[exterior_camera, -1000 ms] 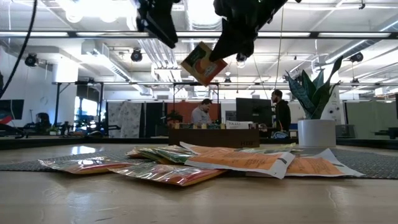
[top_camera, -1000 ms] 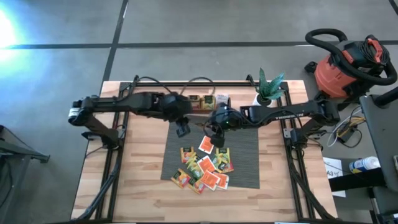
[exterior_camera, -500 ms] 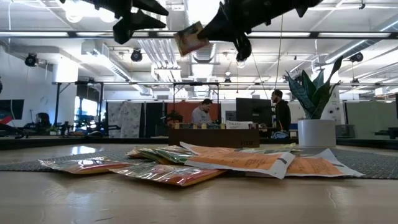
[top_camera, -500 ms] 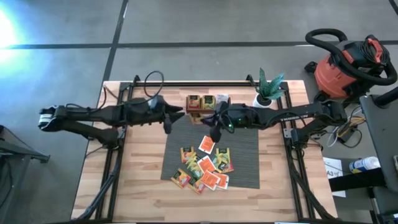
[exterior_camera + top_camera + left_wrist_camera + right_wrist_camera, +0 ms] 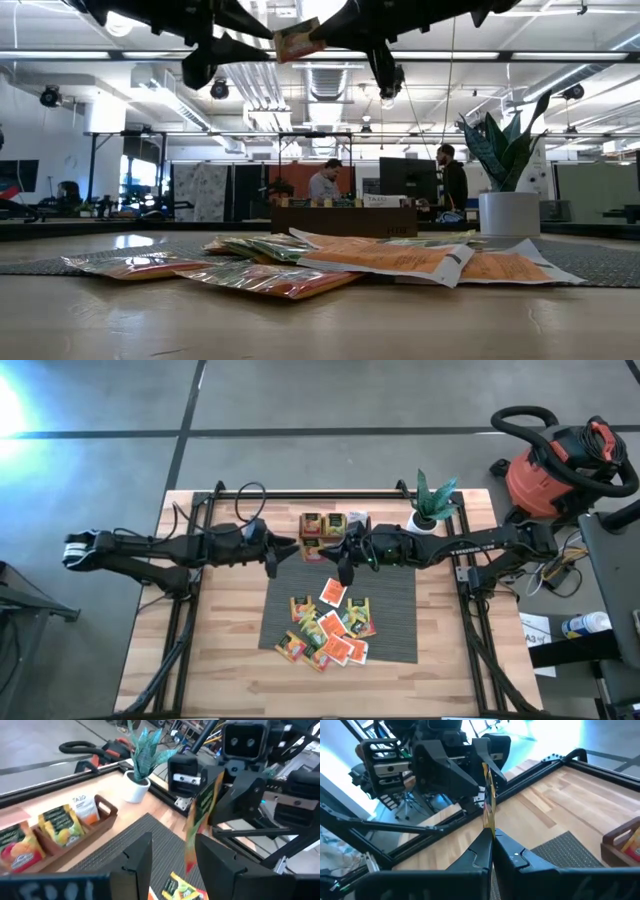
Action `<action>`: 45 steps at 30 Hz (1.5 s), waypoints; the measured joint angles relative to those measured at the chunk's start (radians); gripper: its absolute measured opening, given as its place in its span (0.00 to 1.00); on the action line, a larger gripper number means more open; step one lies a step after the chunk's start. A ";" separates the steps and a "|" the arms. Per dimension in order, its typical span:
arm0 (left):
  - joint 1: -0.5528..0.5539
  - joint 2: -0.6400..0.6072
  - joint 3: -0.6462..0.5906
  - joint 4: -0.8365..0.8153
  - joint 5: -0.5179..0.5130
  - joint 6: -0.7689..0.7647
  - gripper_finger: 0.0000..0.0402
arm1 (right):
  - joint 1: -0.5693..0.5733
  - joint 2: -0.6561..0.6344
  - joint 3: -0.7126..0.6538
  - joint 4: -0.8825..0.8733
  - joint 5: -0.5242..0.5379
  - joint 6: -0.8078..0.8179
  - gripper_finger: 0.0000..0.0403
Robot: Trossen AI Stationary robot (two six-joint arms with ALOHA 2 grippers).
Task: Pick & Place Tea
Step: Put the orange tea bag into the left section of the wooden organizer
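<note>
My two arms meet high above the table's back half, so one sachet (image 5: pixel 489 800) can pass between them in the air. My right gripper (image 5: pixel 491 836) is clamped tight on the right side edge of that sachet, holding it out sideways and edge-on toward the other arm. My left gripper (image 5: pixel 172 851) faces it with its fingers (image 5: pixel 139 854) spread apart, one each side of the sachet, not yet touching it as far as I can tell. I judge the handover comes next, because the tray (image 5: pixel 306 552) along the back edge lies just beside the left gripper. The tray already holds a few sachets standing upright. The rest of the tea (image 5: pixel 330 632) lies in a loose heap on the mat (image 5: pixel 400 610) toward the front edge.
</note>
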 joint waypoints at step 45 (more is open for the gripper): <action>-0.006 0.105 0.004 0.021 0.093 0.081 0.00 | -0.001 -0.016 0.155 -0.446 0.000 -0.388 0.38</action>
